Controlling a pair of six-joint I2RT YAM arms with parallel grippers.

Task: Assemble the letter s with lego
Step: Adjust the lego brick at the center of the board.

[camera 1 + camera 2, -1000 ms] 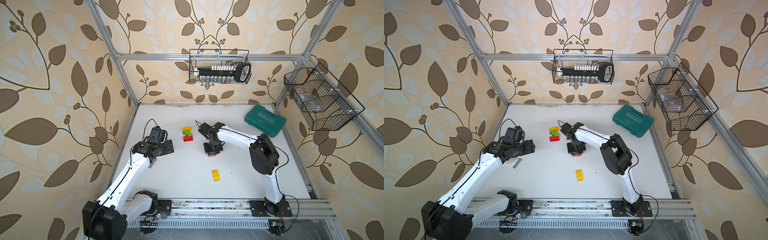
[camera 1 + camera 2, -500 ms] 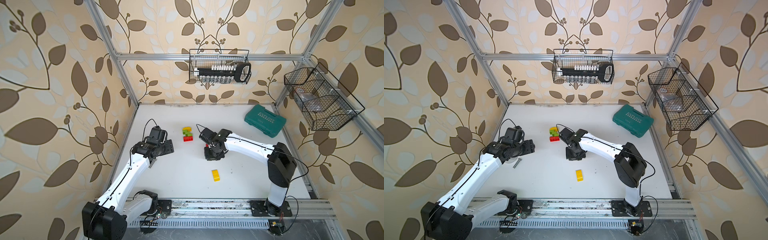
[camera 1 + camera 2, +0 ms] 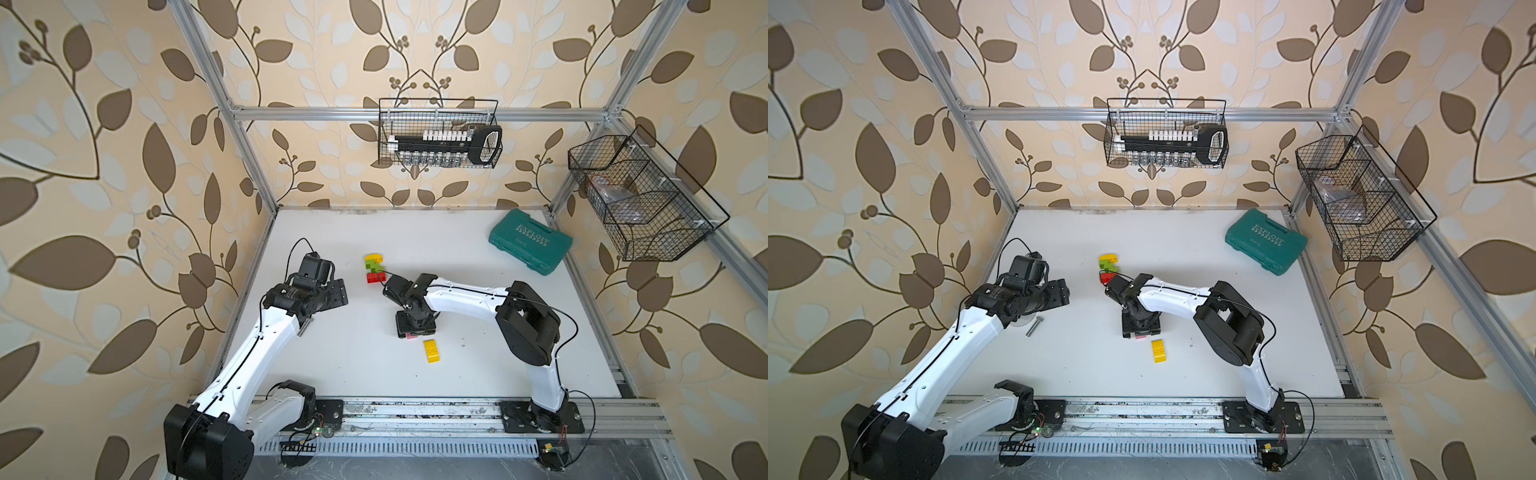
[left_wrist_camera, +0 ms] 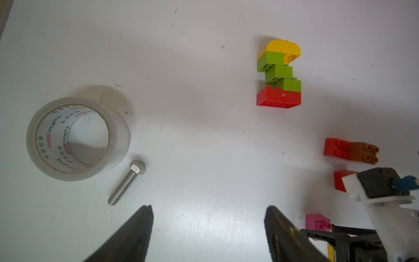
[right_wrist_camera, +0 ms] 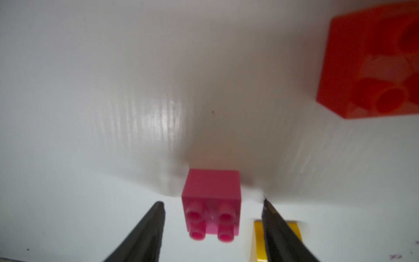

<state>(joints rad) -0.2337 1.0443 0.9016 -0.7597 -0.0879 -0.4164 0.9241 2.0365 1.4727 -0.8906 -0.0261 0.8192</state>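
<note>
Nearest you, well on the near side of the brick stack (image 3: 375, 269), a yellow brick (image 3: 432, 351) lies on the white table (image 3: 353, 382). Just behind it, your right gripper (image 5: 212, 202) points down with its fingers apart either side of a pink brick (image 5: 212, 188), which rests on the table ungripped. Left of the stack, your left gripper (image 4: 208, 207) is spread wide and empty, with a bolt (image 4: 127, 181) and a tape roll (image 4: 77, 138) near it.

Beyond the stack to the right, a teal case (image 3: 530, 247) lies shut by the table edge, its contents hidden. The back-wall basket (image 3: 440, 160) holds a black rack of white pieces. You cannot make out the clear contents of the side basket (image 3: 640, 208). Bare table stretches behind the stack.
</note>
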